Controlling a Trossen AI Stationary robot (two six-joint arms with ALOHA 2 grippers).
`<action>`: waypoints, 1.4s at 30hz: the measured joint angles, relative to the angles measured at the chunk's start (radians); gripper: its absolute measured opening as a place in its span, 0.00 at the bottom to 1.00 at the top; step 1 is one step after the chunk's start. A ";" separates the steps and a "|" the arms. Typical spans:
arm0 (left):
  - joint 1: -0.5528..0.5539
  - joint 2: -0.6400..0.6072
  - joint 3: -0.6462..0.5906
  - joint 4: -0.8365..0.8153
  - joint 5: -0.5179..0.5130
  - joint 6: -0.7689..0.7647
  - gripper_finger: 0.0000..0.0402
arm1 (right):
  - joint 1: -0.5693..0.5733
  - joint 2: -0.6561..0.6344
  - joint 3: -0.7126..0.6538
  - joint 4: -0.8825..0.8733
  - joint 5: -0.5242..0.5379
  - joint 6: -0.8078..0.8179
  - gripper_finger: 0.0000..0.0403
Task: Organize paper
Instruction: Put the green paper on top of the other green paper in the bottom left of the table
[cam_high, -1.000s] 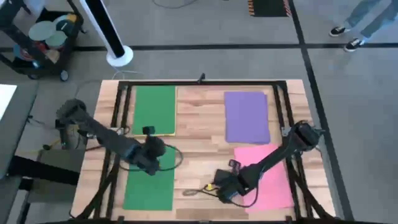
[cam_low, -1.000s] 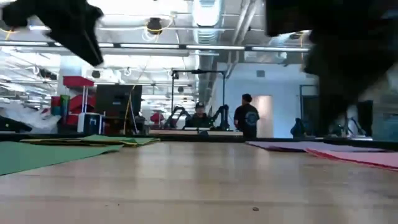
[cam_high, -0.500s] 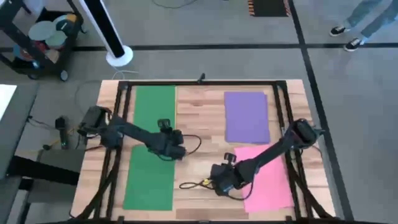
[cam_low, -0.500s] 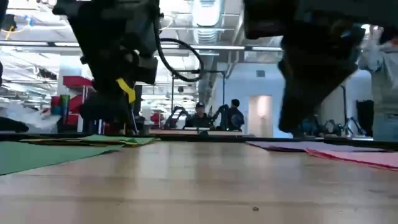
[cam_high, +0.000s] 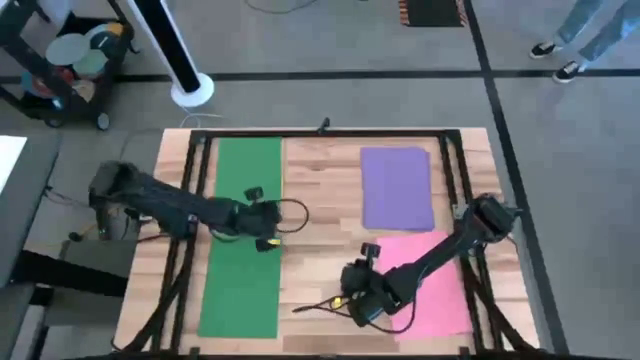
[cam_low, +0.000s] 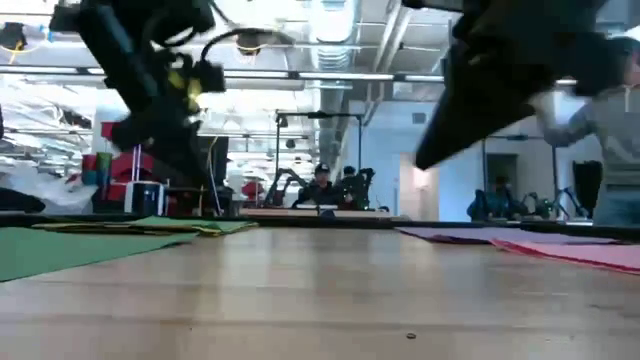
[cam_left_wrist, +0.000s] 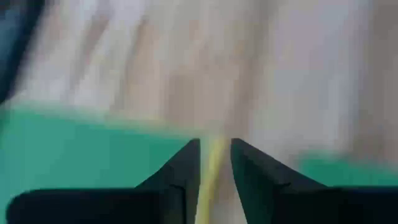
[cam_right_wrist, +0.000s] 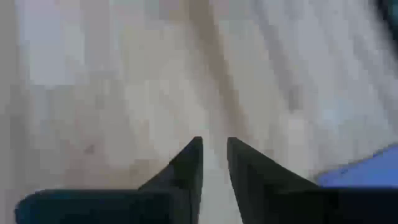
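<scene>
Green paper (cam_high: 243, 240) lies flat along the table's left side. Purple paper (cam_high: 397, 188) lies at the far right, and pink paper (cam_high: 432, 285) lies near it on the right. My left gripper (cam_high: 268, 230) hangs over the green paper's right edge, clear of the table in the low view (cam_low: 150, 100). Its fingers are slightly apart (cam_left_wrist: 215, 146), and a thin yellow strip (cam_left_wrist: 211, 174) on the table shows through the gap. My right gripper (cam_high: 352, 306) hangs over bare wood left of the pink paper, its fingers slightly apart (cam_right_wrist: 214, 144) with nothing between them.
Black frame rails (cam_high: 195, 200) run along the table's left, right and far sides. A cable loop (cam_high: 320, 305) trails by my right gripper. Bare wood (cam_high: 320, 200) lies between the green and purple sheets. A person (cam_low: 612, 130) stands at the right behind the table.
My left gripper has gone toward the table's far edge and a little to the right, from over the near part of the green paper to its middle. My right gripper has rolled about its own pointing line and moved a little toward the table's far edge.
</scene>
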 joint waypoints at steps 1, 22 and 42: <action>0.020 -0.017 -0.021 0.033 -0.007 0.020 0.19 | -0.023 -0.005 -0.012 0.009 0.001 -0.020 0.12; 0.138 0.057 -0.051 -0.046 0.082 -0.009 0.25 | -0.343 -0.250 -0.655 1.302 -0.562 -0.574 0.00; 0.138 0.057 -0.031 -0.028 -0.010 0.024 0.27 | -0.503 -0.249 -0.735 1.260 -0.678 -0.639 0.00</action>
